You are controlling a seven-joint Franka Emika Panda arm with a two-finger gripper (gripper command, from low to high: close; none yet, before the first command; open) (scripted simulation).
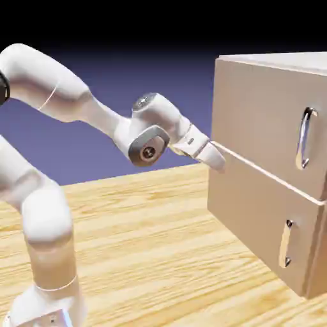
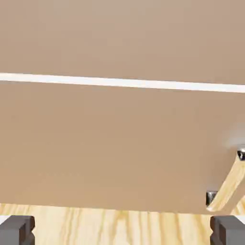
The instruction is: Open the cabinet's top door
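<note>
Cabinet (image 1: 268,191) sits on the table (image 1: 147,255) at exterior view's right, top door (image 1: 268,121) and lower panel (image 1: 255,223) both flush shut, insides hidden; gripper (image 1: 217,158) spread wide, empty, near the seam between them.

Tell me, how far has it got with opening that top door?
Done: nothing that shows; the top door sits shut, flush with the cabinet. In hand: the open, empty gripper points at the seam between the panels, away from the long handle. Left: reach the handle, grip it, pull.
</note>
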